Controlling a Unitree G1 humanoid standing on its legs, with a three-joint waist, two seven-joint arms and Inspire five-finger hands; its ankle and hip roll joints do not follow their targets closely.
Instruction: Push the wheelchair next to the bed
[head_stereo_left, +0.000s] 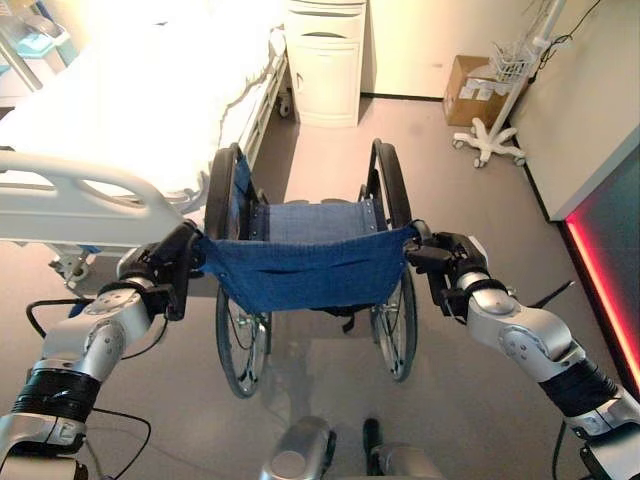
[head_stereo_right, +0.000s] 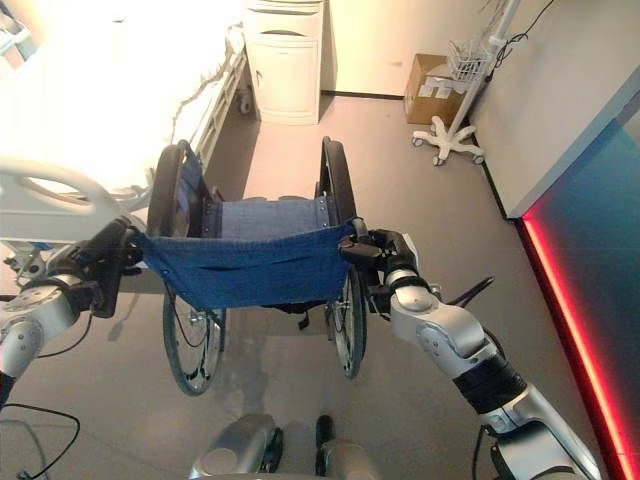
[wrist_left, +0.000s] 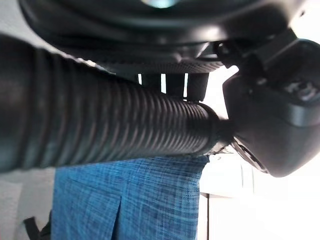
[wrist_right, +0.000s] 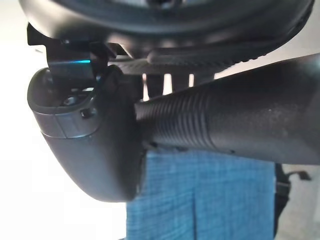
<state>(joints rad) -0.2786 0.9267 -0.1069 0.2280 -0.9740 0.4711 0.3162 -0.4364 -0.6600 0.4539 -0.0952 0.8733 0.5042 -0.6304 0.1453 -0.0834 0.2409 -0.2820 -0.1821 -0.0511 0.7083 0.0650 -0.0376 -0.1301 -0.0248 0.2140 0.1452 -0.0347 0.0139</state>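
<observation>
Both hands, left hand (head_stereo_left: 172, 268) & right hand (head_stereo_left: 438, 262), were wrapped round the wheelchair (head_stereo_left: 310, 262) push grips to steer it alongside the bed (head_stereo_left: 120, 110).

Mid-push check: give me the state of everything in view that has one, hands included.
Wheelchair: upright, unfolded, seat empty, beside the bed.
Left hand: fingers curled round left push handle.
Right hand: shut on right push handle.
Bed: side rail lowered.
Cabinet: closed.
</observation>
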